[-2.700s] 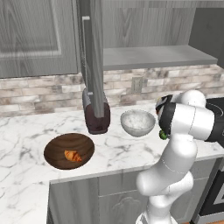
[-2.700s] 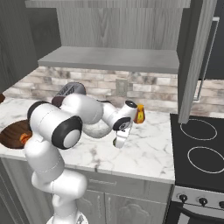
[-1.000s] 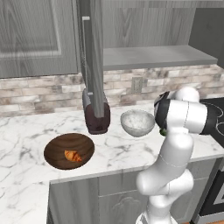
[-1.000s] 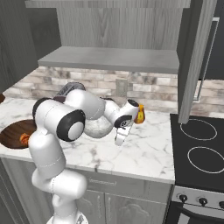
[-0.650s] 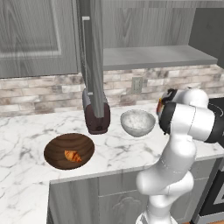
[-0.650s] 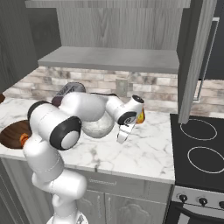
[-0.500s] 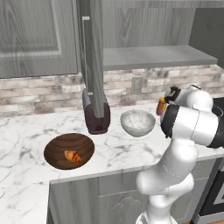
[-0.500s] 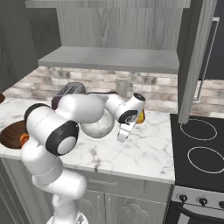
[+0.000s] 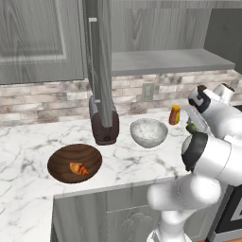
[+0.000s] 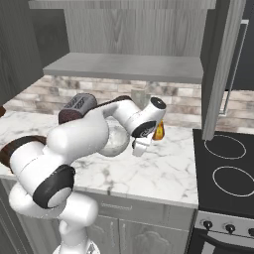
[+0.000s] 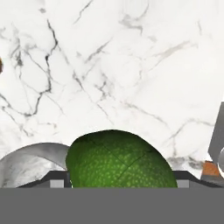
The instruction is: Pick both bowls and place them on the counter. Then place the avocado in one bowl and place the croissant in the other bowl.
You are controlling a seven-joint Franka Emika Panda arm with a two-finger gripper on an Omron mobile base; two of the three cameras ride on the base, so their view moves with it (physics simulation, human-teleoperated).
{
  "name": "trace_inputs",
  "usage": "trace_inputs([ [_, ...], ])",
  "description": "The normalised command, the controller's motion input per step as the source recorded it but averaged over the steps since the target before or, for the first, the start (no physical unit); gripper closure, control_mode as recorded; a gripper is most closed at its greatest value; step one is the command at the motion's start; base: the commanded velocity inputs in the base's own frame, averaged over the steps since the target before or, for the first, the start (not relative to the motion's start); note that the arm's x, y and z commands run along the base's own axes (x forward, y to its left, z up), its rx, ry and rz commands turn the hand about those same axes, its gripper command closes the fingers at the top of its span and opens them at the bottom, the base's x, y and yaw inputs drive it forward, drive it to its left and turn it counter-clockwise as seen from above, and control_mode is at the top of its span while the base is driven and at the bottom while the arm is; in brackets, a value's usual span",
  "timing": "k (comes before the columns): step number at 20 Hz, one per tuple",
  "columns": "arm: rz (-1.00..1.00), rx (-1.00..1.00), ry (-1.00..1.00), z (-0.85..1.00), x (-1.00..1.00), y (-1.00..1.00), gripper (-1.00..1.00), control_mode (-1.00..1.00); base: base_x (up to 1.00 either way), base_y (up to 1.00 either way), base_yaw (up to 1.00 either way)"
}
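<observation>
The bench [image 9: 28, 142] is white marble with grey veins, running under a brick backsplash. A grey shelf [image 9: 163, 60] hangs above it, and a black stove [image 10: 225, 166] adjoins its right end. A dark brown appliance [image 9: 104, 125] stands at the back of the bench.

The wood bowl [image 9: 61, 158] sits upright on the bench near its front edge, left of the appliance. The stone bowl [image 9: 149, 133] sits upright on the bench just right of the appliance, well apart from the wood bowl. In the hand view its rim [image 11: 26, 159] curves in at the lower left.

An orange bottle [image 9: 175, 115] stands upright near the wall, to the right of the stone bowl.

The avocado [image 11: 120, 159] is dark green and pebbled. It is off the bench, to the right of the stone bowl.

The croissant [image 9: 78, 168] lies inside the wood bowl.

The pincer [image 11: 119, 181] grips the avocado, a finger on each side, jaws spread wide around it.
</observation>
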Motion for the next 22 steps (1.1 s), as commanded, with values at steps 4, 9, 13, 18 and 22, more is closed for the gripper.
trace_inputs([
  [4, 0.14, -0.13, -0.29, 0.43, -0.35, 0.19, 1.0, -1.0, 0.0, 0.0, 0.0],
  [9, 0.18, -0.21, -0.23, 0.21, -0.18, 0.44, 1.0, -1.0, 0.0, 0.0, 0.0],
  [13, 0.2, -0.21, -0.18, 0.16, -0.03, 0.5, 1.0, -1.0, 0.0, 0.0, 0.0],
  [18, 0.2, -0.18, -0.15, 0.22, 0.0, 0.43, 1.0, -1.0, 0.0, 0.0, 0.0],
  [22, 0.18, -0.15, -0.1, 0.2, 0.0, 0.32, 1.0, -1.0, 0.0, 0.0, 0.0],
])
